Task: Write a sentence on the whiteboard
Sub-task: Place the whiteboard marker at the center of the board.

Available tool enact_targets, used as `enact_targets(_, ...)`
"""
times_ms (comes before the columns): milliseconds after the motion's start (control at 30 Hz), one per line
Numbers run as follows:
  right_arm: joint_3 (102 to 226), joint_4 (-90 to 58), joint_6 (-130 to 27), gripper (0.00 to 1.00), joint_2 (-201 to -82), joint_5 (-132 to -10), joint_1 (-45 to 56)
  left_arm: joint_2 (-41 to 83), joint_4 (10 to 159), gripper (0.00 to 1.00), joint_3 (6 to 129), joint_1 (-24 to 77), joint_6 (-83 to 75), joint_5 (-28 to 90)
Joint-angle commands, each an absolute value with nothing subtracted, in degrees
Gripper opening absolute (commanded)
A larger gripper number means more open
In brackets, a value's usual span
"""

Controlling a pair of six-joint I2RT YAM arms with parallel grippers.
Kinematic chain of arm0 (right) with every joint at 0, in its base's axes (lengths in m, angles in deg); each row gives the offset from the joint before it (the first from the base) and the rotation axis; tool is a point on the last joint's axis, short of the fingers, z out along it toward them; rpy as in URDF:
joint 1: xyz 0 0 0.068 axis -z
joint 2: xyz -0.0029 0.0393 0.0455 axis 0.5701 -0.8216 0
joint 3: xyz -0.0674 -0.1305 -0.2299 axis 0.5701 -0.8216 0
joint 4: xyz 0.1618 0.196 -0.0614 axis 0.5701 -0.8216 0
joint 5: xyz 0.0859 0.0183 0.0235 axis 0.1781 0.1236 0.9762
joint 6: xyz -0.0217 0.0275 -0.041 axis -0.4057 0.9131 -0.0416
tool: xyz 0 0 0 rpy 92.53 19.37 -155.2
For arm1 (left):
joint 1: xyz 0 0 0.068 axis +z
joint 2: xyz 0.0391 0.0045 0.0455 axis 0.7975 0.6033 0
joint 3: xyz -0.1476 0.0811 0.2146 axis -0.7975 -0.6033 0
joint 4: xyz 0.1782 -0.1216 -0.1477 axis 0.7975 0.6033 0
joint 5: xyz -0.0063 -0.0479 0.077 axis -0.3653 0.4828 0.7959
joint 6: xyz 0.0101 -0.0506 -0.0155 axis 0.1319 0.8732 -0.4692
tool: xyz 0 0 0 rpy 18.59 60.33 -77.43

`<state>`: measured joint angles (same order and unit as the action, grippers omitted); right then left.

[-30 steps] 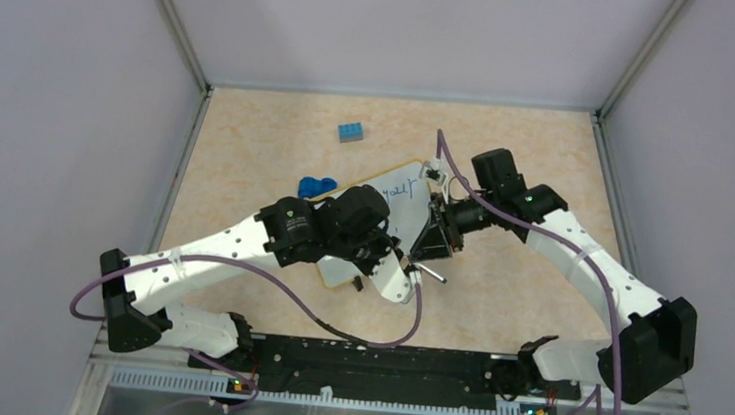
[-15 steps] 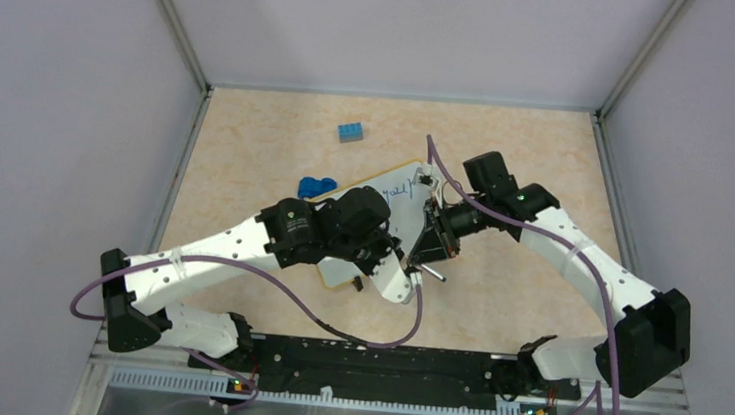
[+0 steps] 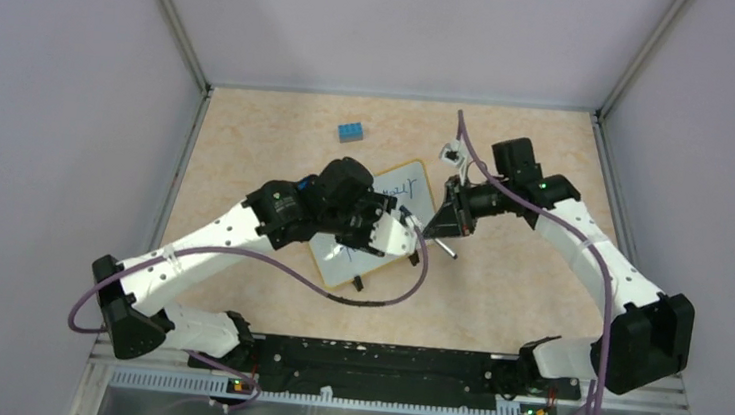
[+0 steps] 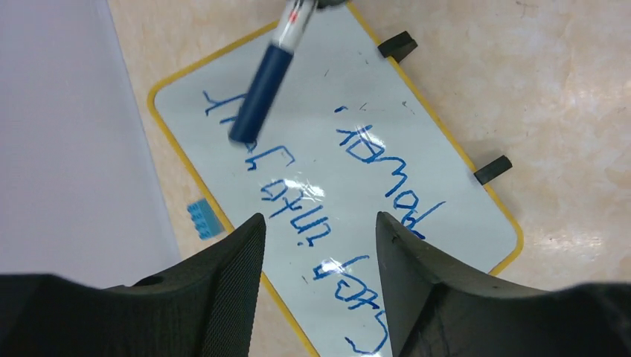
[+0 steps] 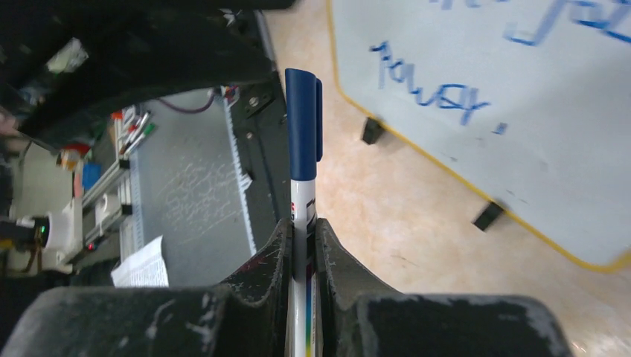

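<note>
Over the whiteboard [image 4: 320,160] my left gripper [image 4: 318,223] hangs with its fingers [image 4: 238,282] spread wide and nothing between them. The board lies flat at mid-table, skewed to the table's edges, with its two black feet [image 4: 492,169] on the side toward the robot's base.

The right gripper [image 5: 303,238] is just off the board's right edge, pinched tight on the marker [image 5: 301,201]. The marker's blue cap [image 5: 302,115] is on, and from the left wrist view the capped end slants over the board's far corner. I cannot tell whether it touches, though it looks to be clear of the surface.

The sentence [image 4: 398,197] runs in two lines of blue scrawl across most of the white. With the cap on, I judge the writing done and the step in hand to be putting the marker away. The next move calls for swinging the right arm to bare table [image 3: 269,139], lowering it, and only then loosening the grip, so the marker doesn't roll onto the wet ink. The left arm should lift straight up, since a sideways drag could smear the letters.

The tabletop is tan and speckled, matte and level. A small blue brick [image 3: 351,132] sits well apart from the board, toward the back. Plain lilac walls [image 3: 409,30] close in three sides.
</note>
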<state>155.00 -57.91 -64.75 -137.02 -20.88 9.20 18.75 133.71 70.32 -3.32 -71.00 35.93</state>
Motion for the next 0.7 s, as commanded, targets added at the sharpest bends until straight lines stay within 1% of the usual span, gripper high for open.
enact_targets(0,157.98,-53.59,-62.73,0.00,-135.74,-23.47,16.66,17.62,133.64,0.63,76.20,4.46,-58.02,26.21)
enact_targets(67,157.28,-52.06,-62.43,0.00,-135.39,-25.93,20.43,17.60,134.10,0.64,76.79,7.30,-55.47,22.55)
enact_targets(167,156.32,-50.95,-62.88,0.00,-135.75,-29.15,25.54,17.06,135.78,0.64,74.53,8.02,-56.13,19.13)
enact_targets(367,154.67,-51.05,-64.77,0.00,-138.92,-33.99,33.06,19.78,139.54,0.64,70.94,7.90,-58.76,17.53)
enact_targets(500,151.69,-49.44,-68.00,0.00,-139.49,-42.53,34.51,20.71,138.05,0.65,69.21,7.95,-58.76,18.37)
enact_targets(567,149.72,-48.09,-68.57,0.00,-139.45,-48.90,34.53,20.80,136.66,0.65,68.10,7.93,-58.02,18.53)
enact_targets(667,146.53,-46.51,-68.97,0.00,-139.60,-53.04,34.50,20.45,134.20,0.65,67.52,7.90,-55.84,18.21)
